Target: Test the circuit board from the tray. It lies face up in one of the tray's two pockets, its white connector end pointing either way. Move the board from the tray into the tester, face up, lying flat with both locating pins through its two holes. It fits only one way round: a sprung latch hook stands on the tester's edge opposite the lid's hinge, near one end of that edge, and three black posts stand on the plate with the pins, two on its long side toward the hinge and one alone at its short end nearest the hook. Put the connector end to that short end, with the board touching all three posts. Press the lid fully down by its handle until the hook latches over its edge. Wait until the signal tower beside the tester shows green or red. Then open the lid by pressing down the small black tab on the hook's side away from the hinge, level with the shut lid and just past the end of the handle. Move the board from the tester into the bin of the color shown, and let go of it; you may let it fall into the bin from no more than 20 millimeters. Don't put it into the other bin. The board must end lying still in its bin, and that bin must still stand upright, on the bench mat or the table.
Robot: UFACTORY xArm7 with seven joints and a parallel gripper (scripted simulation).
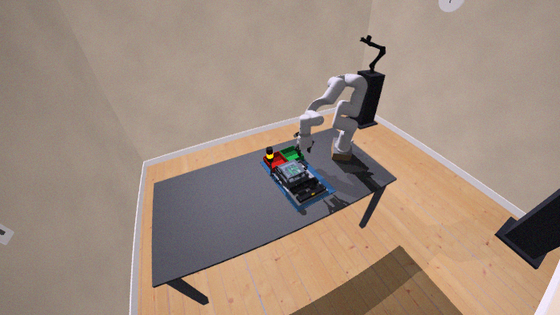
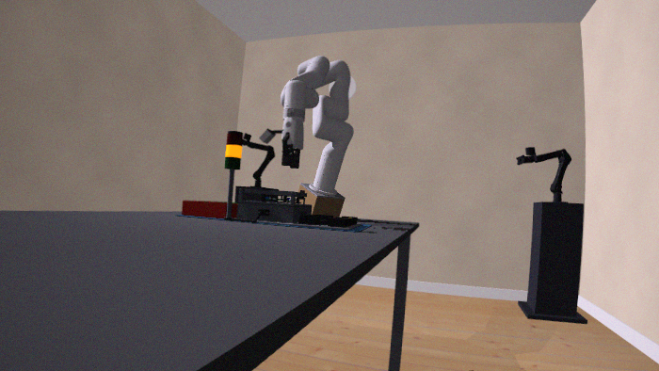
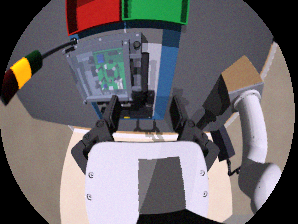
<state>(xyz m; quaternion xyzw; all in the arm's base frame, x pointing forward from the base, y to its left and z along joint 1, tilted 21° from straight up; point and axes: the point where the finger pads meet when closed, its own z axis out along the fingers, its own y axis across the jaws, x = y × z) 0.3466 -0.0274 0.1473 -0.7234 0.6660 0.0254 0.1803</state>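
The tester stands on the blue mat with its clear lid shut flat. The green circuit board lies inside it under the lid; it also shows in the top view. The signal tower beside the tester glows amber. My gripper hangs well above the tester's handle side, open and empty; its fingers show in the wrist view. The black tray lies at the mat's near end.
The arm's base block stands on the table to the right of the mat. A black pedestal with a small camera arm stands on the floor behind the table. The table edge is close past the tray.
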